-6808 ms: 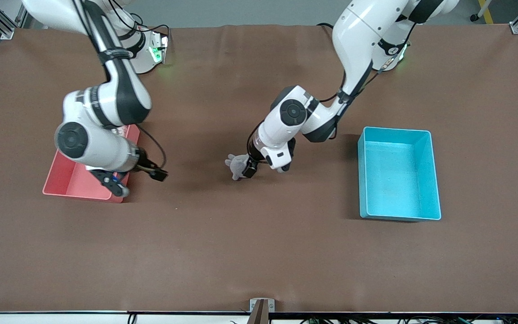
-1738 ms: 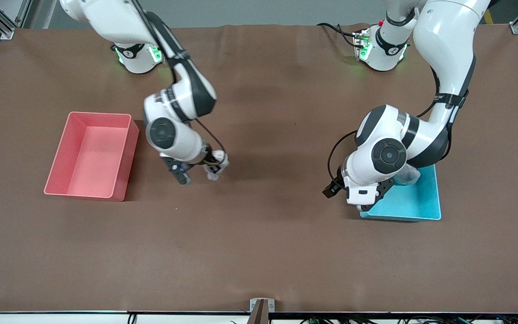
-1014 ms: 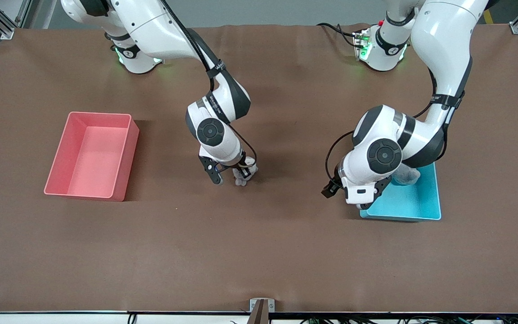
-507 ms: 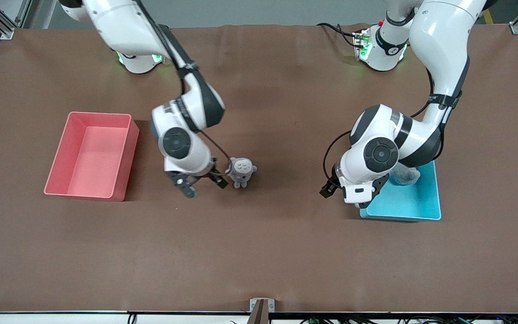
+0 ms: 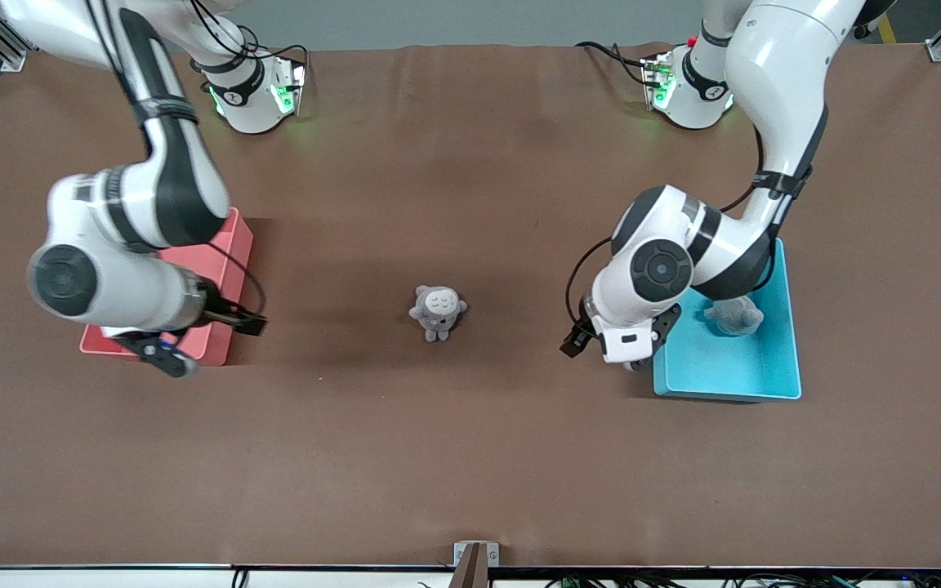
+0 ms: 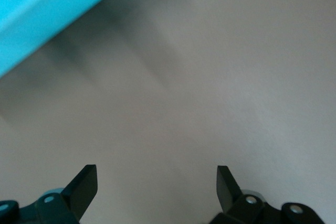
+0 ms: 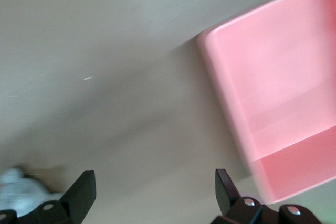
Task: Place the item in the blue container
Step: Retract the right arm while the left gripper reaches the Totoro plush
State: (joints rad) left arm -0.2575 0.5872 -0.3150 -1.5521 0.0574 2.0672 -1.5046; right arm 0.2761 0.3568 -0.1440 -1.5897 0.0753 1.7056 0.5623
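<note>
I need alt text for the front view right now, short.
A small grey plush toy stands mid-table between a pink bin and the blue container, which holds another grey item. The open right gripper hovers by the pink bin; the open left gripper is beside the container.

The blue container (image 5: 728, 371), a light cyan, open-topped rectangular bin with thin walls and rounded corners, is seen standing upright on the table toward the left arm's end. A pale grey soft item (image 5: 733, 316) lies inside it, near the middle of its floor. Another item, a small grey plush toy (image 5: 436, 310) with pale dots on its face, stands at the middle of the table, well apart from the bin.
</note>
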